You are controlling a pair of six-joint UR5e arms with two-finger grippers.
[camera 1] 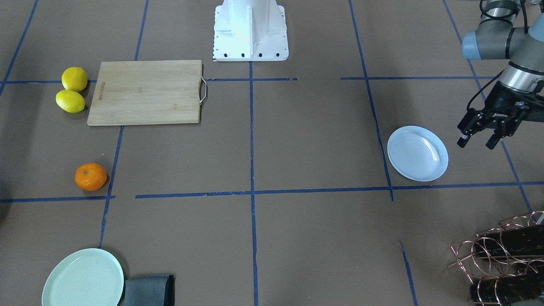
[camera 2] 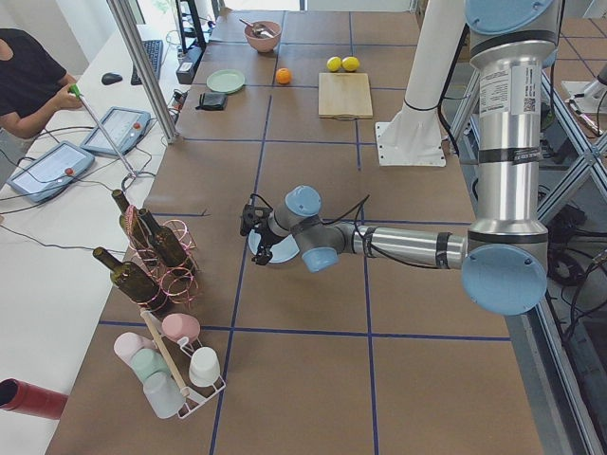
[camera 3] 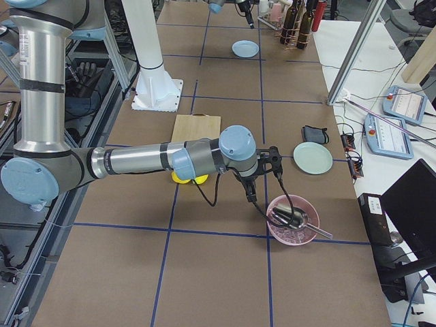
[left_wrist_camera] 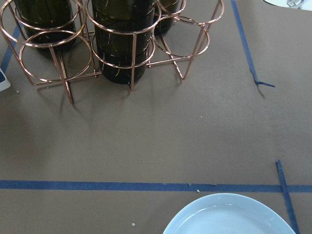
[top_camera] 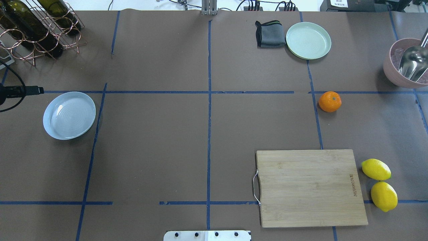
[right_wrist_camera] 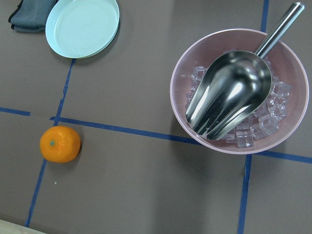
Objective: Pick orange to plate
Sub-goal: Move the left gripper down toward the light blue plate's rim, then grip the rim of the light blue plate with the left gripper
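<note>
The orange (camera 1: 90, 177) rests alone on the brown table on the robot's right side, also seen in the overhead view (top_camera: 329, 101) and at the lower left of the right wrist view (right_wrist_camera: 60, 144). Far across the table, on the robot's left side, lies the empty bluish-white plate (camera 1: 417, 153) (top_camera: 69, 115), and its rim (left_wrist_camera: 229, 214) shows at the bottom of the left wrist view. My left gripper (camera 1: 478, 142) hovers open just outside the plate, holding nothing. My right gripper (camera 3: 249, 194) shows only in the exterior right view, above the table near the pink bowl; it is open.
Two lemons (top_camera: 379, 180) lie beside a wooden cutting board (top_camera: 311, 187). A mint-green plate (top_camera: 308, 40) and a grey cloth (top_camera: 269, 34) sit beyond the orange. A pink bowl (right_wrist_camera: 178, 83) holds ice and a metal scoop. A copper wine rack (top_camera: 36, 30) stands beyond the bluish plate.
</note>
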